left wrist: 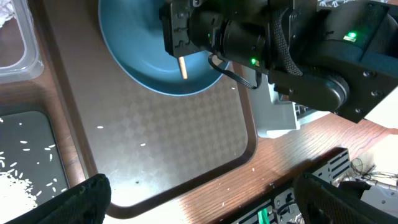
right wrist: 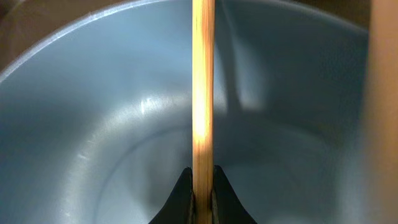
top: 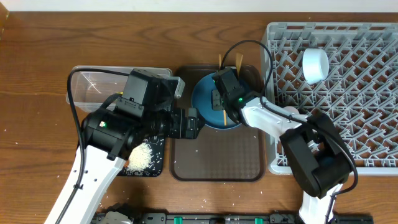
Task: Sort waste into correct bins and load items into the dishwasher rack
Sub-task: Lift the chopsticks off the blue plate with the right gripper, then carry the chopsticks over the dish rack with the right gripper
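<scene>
A dark blue plate (top: 208, 102) sits at the far end of the brown serving tray (top: 214, 158). Over the plate my right gripper (top: 221, 102) is shut on a wooden chopstick (right wrist: 202, 93), pinched between its fingers (right wrist: 183, 199); the stick's end (left wrist: 183, 67) pokes out below it. A second chopstick (right wrist: 382, 93) shows blurred at the right edge. My left gripper (left wrist: 205, 205) hangs open and empty over the tray's left edge. The grey dishwasher rack (top: 348, 112) holds a white bowl (top: 315, 65). White rice crumbs (top: 142, 157) lie in the black tray (top: 155, 169).
The clear tub (top: 93, 87) stands at the back left, beside the left arm. Loose rice grains dot the brown tray and the wooden table (top: 37, 124). The right arm's links stretch across the rack's near left corner.
</scene>
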`<action>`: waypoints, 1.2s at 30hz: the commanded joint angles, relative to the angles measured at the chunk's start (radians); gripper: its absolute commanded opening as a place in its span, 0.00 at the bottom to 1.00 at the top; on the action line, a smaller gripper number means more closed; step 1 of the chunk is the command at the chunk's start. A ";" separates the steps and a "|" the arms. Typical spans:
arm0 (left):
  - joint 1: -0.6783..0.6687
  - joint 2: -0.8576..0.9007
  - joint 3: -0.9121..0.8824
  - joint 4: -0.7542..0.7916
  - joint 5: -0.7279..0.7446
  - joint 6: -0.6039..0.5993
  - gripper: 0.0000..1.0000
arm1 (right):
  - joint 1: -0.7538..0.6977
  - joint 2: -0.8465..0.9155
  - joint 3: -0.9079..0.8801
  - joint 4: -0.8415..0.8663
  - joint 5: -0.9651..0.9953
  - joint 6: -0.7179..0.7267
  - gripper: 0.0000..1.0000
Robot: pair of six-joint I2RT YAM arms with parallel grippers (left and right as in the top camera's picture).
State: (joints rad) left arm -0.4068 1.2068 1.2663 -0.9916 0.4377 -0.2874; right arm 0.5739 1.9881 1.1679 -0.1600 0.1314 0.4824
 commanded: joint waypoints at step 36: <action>0.002 0.002 -0.006 -0.003 -0.009 0.006 0.96 | -0.326 -0.534 0.006 -0.448 0.026 -0.219 0.01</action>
State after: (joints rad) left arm -0.4068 1.2064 1.2663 -0.9913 0.4377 -0.2874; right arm 0.2783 1.4178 1.1694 -0.6147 0.1490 0.2909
